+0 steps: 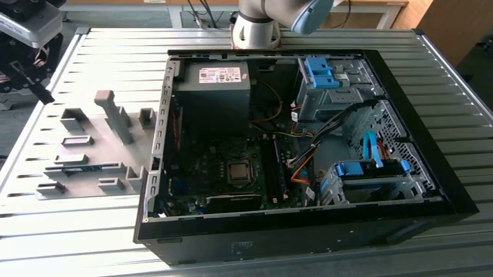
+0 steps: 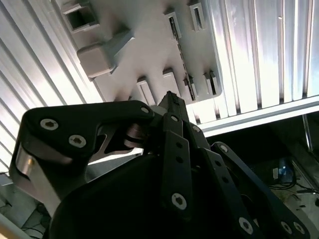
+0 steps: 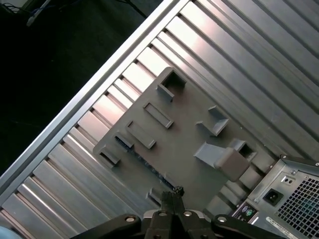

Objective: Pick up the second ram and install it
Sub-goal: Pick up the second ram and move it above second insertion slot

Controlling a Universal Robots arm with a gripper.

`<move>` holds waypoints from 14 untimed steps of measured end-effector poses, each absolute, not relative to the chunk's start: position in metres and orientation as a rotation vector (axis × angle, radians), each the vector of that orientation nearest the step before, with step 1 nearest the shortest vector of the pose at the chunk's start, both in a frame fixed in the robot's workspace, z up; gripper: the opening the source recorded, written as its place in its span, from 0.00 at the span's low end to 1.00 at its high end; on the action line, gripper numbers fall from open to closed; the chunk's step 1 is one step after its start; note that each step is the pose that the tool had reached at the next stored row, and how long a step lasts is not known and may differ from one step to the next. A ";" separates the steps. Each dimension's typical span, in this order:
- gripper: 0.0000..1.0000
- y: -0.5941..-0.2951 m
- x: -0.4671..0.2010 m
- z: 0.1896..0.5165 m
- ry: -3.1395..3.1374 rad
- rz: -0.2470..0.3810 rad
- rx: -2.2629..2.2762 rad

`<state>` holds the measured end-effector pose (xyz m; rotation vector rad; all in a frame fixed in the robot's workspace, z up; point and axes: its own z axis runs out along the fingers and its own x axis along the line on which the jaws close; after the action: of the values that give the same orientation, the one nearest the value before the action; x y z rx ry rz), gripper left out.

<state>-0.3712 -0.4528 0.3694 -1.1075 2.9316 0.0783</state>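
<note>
Your gripper [image 3: 175, 192] hangs with fingers pressed together, holding nothing. The thin dark green circuit-board stick [image 1: 83, 169] sits on edge in the pale grey plastic holder plate [image 1: 96, 151] on the ribbed metal desk [image 1: 115, 49], beside the open black computer case [image 1: 308, 234].

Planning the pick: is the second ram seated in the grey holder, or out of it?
In: the second ram sits in a long slot of the grey holder, with the gripper clear of it.

Table [image 1: 108, 52]: silver, ribbed in long parallel stripes. Holder plate [image 1: 96, 153]: pale grey. Ram stick [image 1: 81, 169]: dark, with a blue fleck. Computer case [image 1: 308, 242]: black. Drive latches [image 1: 318, 72]: bright blue. Wires [image 1: 304, 161]: orange. Gripper [image 3: 174, 191]: matte black, silver screw heads.
</note>
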 end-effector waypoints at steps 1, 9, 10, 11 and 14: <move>0.10 -0.453 -0.371 0.369 2.923 0.078 -1.131; 0.10 -0.453 -0.372 0.369 2.867 0.079 -1.273; 0.10 -0.453 -0.372 0.369 2.866 0.079 -1.275; 0.10 -0.453 -0.372 0.369 2.866 0.079 -1.275; 0.10 -0.453 -0.372 0.369 2.866 0.078 -1.275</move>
<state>-0.3723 -0.4528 0.3691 -1.2748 2.8659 0.0784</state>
